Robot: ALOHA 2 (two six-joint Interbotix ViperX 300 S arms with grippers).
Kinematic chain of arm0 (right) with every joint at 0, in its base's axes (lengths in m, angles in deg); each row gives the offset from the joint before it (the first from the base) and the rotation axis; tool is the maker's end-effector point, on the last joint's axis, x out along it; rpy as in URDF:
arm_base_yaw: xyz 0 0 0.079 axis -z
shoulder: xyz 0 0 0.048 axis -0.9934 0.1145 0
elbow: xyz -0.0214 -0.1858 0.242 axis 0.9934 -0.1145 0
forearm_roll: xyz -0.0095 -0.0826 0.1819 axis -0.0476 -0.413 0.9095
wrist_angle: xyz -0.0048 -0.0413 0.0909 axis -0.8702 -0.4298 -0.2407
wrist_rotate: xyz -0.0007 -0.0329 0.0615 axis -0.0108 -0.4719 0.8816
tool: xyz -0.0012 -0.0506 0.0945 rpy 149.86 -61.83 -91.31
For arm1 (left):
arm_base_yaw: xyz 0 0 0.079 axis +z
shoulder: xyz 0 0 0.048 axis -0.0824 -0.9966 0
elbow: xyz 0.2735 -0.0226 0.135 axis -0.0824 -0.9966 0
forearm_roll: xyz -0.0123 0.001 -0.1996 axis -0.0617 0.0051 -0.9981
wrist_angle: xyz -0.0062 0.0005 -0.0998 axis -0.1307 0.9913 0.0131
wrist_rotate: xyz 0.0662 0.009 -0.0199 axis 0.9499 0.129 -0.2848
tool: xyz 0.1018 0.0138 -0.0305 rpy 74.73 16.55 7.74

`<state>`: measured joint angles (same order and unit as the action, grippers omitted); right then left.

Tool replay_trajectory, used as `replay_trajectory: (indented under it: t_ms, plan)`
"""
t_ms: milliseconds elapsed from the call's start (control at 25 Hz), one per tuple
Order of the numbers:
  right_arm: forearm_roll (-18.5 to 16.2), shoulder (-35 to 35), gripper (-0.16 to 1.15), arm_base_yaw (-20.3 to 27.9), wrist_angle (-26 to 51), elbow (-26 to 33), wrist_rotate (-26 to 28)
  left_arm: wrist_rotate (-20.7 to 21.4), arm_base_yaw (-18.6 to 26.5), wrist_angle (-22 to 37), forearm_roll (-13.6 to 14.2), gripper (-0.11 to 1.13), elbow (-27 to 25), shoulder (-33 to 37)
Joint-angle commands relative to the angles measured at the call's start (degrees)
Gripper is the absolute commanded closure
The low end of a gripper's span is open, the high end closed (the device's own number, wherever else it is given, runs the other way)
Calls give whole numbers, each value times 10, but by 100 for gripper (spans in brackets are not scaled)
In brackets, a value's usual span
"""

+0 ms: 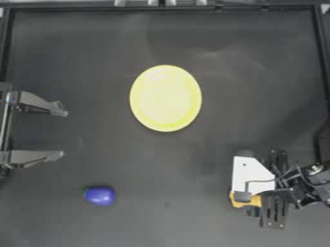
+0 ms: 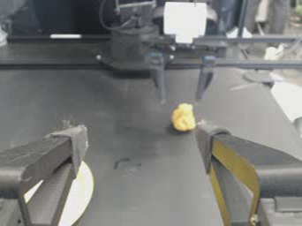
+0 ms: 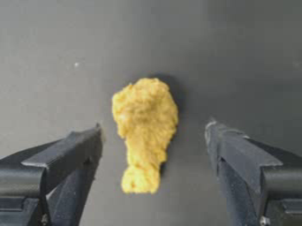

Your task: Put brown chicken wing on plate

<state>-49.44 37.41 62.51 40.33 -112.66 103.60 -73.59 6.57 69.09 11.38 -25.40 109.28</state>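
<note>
The wing (image 3: 144, 132) lies flat on the table (image 1: 213, 58), well apart from the plate (image 1: 165, 98), toward the right arm's side and nearer the front edge. In the right wrist view its long axis runs along the gripper's line, broad end away, narrow knob toward the wrist. The right gripper (image 3: 153, 141) hangs over it, jaws spread to either side, not touching. The plate holds nothing. The left gripper (image 1: 63, 134) is parked, jaws spread, left of the plate. A blue eggplant (image 1: 100, 195) lies below-left of the plate.

Chicken wing (image 1: 243, 200) right of plate (image 1: 166, 98)
</note>
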Motion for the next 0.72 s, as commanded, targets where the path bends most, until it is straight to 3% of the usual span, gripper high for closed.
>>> replay_trajectory:
  t_ms: [40, 600, 720]
  plan:
    - [2, 11, 0, -1, -21, 3, 2, 1, 2, -2, -1, 0, 9, -7]
    - [14, 63, 1, -1, -39, 3, 3, 0, 2, -2, -1, 0, 10, -7]
    - [14, 70, 10, -1, -39, 4, 2, -1, 2, -2, -1, 0, 9, -6]
